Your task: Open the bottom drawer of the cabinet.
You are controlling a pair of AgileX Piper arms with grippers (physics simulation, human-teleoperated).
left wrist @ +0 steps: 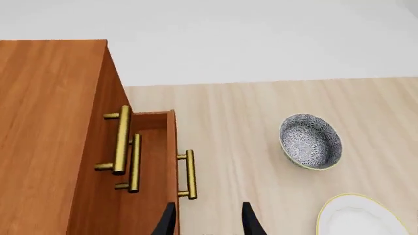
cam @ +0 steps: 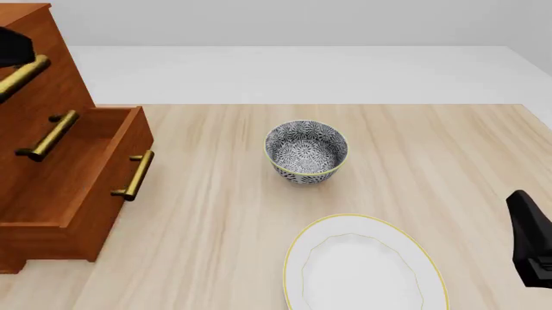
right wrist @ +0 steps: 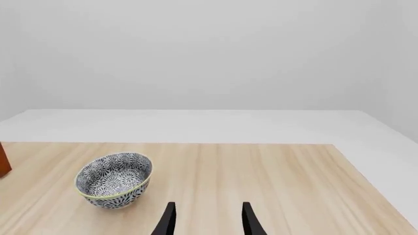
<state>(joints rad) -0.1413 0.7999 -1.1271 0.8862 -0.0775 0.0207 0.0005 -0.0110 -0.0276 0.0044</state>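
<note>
The cabinet [cam: 35,129] stood at the left edge of the worktop [cam: 431,148], and its bottom drawer [cam: 82,174] was pulled out well in front of the two drawers above it, so that the plain wood inside was visible. The brass handle [cam: 134,174] of this drawer pointed toward the middle of the worktop. The left tool [left wrist: 207,220] was above the cabinet, looking down along its front; its two dark fingers were apart and held nothing, with one finger [left wrist: 164,223] seen over the front panel of the open drawer. The right tool [right wrist: 207,220] was also spread and empty, low over the worktop at the right side. A patterned bowl [cam: 306,152] stood near the middle, and a white plate [cam: 362,265] with a yellow rim lay just in front of it.
</note>
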